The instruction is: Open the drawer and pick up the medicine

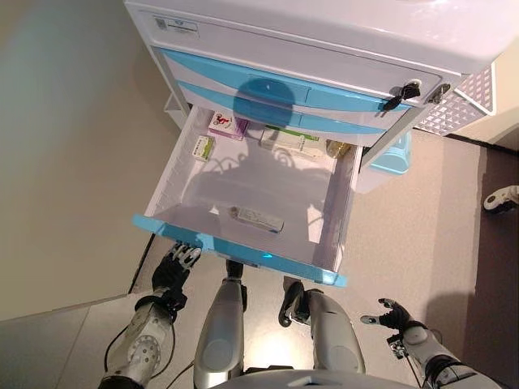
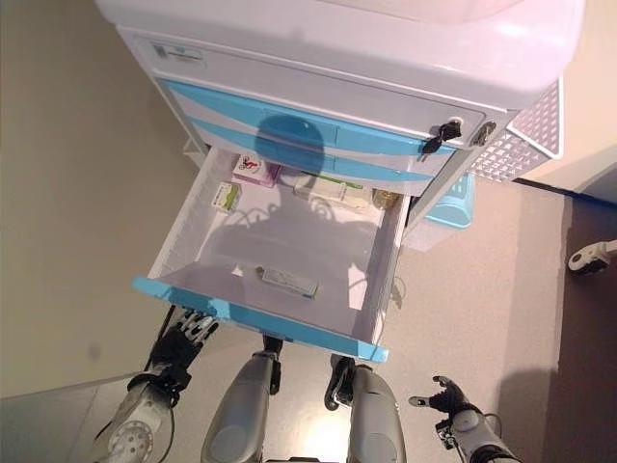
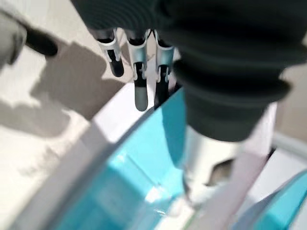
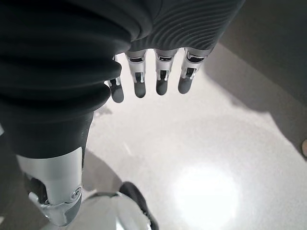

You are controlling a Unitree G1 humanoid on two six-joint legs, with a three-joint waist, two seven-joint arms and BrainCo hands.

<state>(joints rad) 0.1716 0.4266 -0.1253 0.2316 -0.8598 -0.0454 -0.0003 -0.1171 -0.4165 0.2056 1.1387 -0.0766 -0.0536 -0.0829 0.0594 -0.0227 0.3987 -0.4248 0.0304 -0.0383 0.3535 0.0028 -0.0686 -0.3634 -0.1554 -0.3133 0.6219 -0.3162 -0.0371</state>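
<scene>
The white cabinet's (image 1: 324,49) lowest blue-fronted drawer (image 1: 243,253) stands pulled out. Inside lie medicine boxes: a pink and white one (image 1: 228,125), a small green and white one (image 1: 203,147) and a long white one (image 1: 290,141) at the back, and a flat grey-white pack (image 1: 257,218) near the front. My left hand (image 1: 174,269) is just below the left end of the drawer's front, fingers (image 3: 140,72) straight, holding nothing. My right hand (image 1: 391,313) hangs low at the right over the floor, fingers (image 4: 163,72) spread and empty.
Two shut blue drawers sit above the open one. A key (image 1: 401,96) hangs in the cabinet's lock. A light blue bin (image 1: 393,154) and a white perforated basket (image 1: 466,101) stand right of the cabinet. A castor (image 1: 501,198) shows at the right edge.
</scene>
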